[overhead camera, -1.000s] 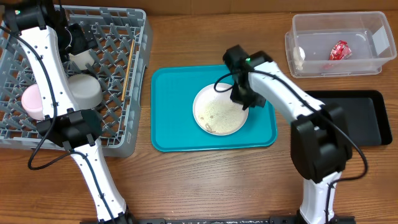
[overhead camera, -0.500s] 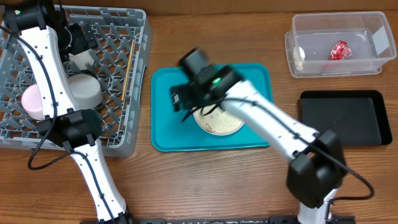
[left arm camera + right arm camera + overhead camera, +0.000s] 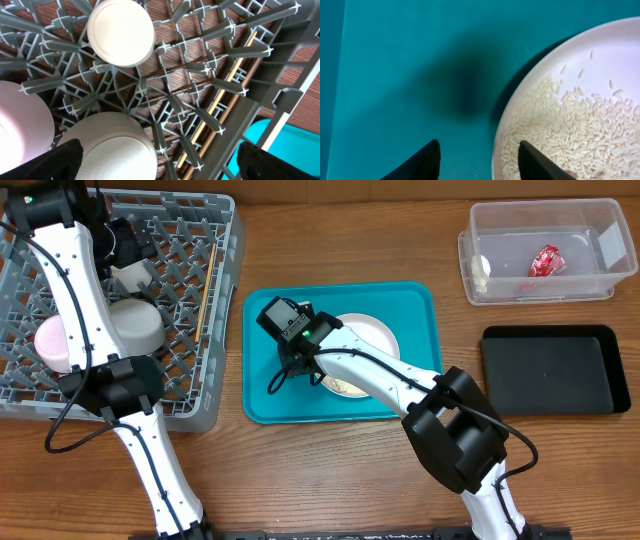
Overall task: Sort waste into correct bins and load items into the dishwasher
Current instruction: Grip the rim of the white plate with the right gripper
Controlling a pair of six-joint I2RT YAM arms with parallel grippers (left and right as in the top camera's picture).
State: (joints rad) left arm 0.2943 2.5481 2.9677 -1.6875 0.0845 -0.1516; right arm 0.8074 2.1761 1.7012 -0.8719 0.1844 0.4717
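Observation:
The white plate (image 3: 372, 340) lies on the teal tray (image 3: 265, 330), with rice scraps (image 3: 580, 135) spread over it. My right gripper (image 3: 480, 164) is open and straddles the plate's left rim, one finger over the rice and the other over the tray. In the overhead view it hangs at the plate's left edge (image 3: 290, 365). The grey dishwasher rack (image 3: 215, 360) holds the pink bowl (image 3: 50, 345), the white bowl (image 3: 138, 328), the white cup (image 3: 120, 32) and the chopsticks (image 3: 225, 97). My left gripper (image 3: 162, 165) is wide open above the rack, holding nothing.
The clear tub (image 3: 600, 280) at the back right holds the red wrapper (image 3: 547, 260) and the white tissue (image 3: 481, 270). The black tray (image 3: 555, 375) lies in front of it. Bare wooden table surrounds the teal tray.
My right arm has swung from the plate's upper right edge across to its left rim, opening its jaws on the way. The left arm has not moved.

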